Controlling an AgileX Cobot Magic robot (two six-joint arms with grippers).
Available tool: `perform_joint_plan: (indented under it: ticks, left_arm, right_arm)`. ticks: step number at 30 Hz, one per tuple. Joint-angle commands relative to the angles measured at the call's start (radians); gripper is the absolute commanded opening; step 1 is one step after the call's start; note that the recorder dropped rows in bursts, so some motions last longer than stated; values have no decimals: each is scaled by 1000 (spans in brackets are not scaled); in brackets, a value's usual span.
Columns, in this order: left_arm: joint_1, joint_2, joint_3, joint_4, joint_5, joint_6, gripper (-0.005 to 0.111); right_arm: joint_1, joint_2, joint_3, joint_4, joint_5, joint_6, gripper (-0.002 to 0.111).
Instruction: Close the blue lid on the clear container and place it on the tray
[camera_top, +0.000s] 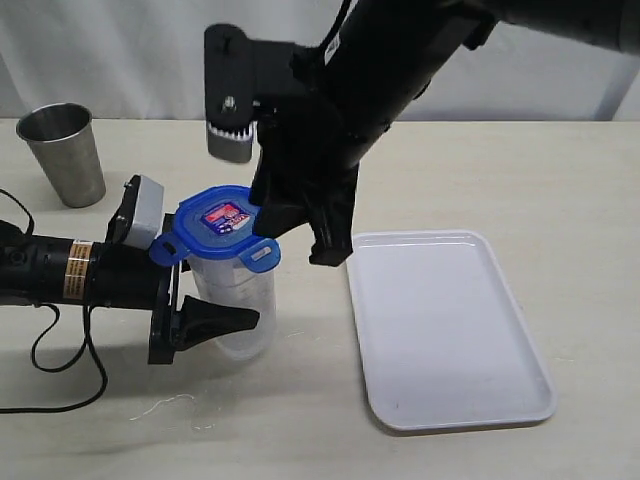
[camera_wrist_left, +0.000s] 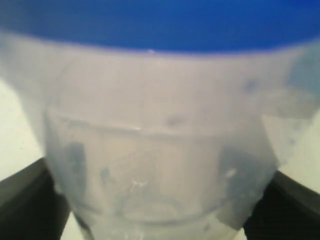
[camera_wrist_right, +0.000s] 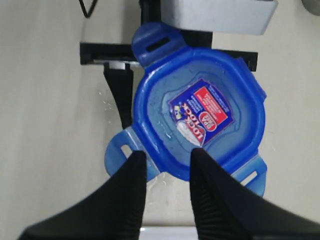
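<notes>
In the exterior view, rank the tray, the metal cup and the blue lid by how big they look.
1. the tray, clearly the largest.
2 and 3. the blue lid and the metal cup look about alike, so I won't rank them.

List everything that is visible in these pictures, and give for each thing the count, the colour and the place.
blue lid: one, blue with a red sticker, resting on top of the clear container, flaps sticking out
clear container: one, translucent, upright on the table, left of the tray
tray: one, white, flat on the table, at the right
metal cup: one, silver, upright at the far left
cable: one, black, on the table at the near left
table: one, pale beige, under everything
left fingers: two, black, gripping the clear container's sides
right fingers: two, black, apart, by the lid's rim, holding nothing
</notes>
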Motion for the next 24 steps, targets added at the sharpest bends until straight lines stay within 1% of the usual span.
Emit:
perform_joint_plan:
  ticks: [1,6,10,12,19,24]
  left_arm:
    - [1,-2,-7,-19,-34,-12,0]
    - [1,-2,-7,-28,-34,-13,0]
    - [1,-2,-7,-28,-34,-13,0]
    - [1,-2,-7,-28,-34,-13,0]
    - [1,-2,-7,-42,-34,-13,0]
    - [1,-2,-7,-42,-34,-13,0]
  right_arm:
    - [32,3,35,-106,-74,25,30]
    - [41,26,36,-99,-84,26,30]
    - [47,47,36,-98,-83,29,38]
    - [55,52,37,-102,-83,29,40]
    - [107,61,40,-161,-83,26,41]
    - [111,83,71,-188,-106,37,41]
